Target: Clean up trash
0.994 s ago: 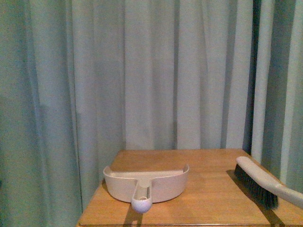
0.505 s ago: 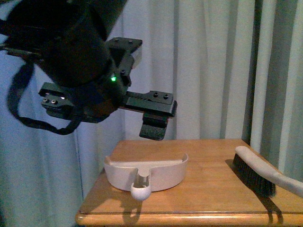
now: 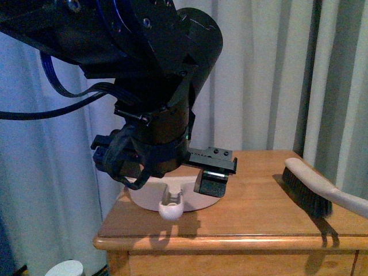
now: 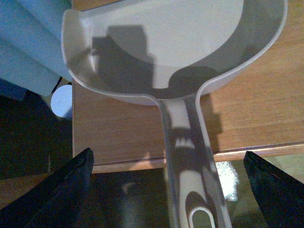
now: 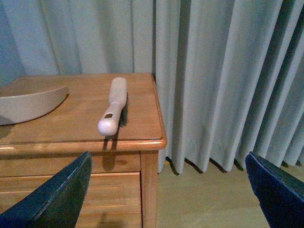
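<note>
The trash is out of sight in all 3 views

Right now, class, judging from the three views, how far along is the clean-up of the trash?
Nothing looks done: the dustpan looks empty and no trash shows anywhere. In hand: the left tool hangs open astride its handle. Left, probably: grip it, take the brush with the open right tool, sweep.
</note>
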`<action>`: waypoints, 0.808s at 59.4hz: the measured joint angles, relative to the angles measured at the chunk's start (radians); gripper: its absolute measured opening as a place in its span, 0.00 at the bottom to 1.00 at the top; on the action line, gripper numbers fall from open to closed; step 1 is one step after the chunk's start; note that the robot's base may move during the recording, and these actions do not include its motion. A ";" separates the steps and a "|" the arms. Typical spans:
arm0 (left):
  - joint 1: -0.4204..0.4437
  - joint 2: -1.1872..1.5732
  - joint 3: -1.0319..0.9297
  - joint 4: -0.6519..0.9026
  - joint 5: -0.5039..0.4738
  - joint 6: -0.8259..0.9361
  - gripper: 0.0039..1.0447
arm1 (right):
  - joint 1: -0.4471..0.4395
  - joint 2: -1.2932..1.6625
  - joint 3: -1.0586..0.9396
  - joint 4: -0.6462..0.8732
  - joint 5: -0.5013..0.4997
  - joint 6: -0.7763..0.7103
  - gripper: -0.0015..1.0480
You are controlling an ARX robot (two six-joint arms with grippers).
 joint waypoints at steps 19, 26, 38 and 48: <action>0.014 0.080 0.071 -0.004 0.016 0.005 0.93 | 0.000 0.000 0.000 0.000 0.000 0.000 0.93; 0.027 0.107 0.082 -0.007 0.021 0.006 0.93 | 0.000 0.000 0.000 0.000 0.000 0.000 0.93; 0.043 0.117 0.082 0.006 0.026 0.012 0.93 | 0.000 0.000 0.000 0.000 0.000 0.000 0.93; 0.043 0.119 0.078 0.008 0.045 0.017 0.93 | 0.000 0.000 0.000 0.000 0.000 0.000 0.93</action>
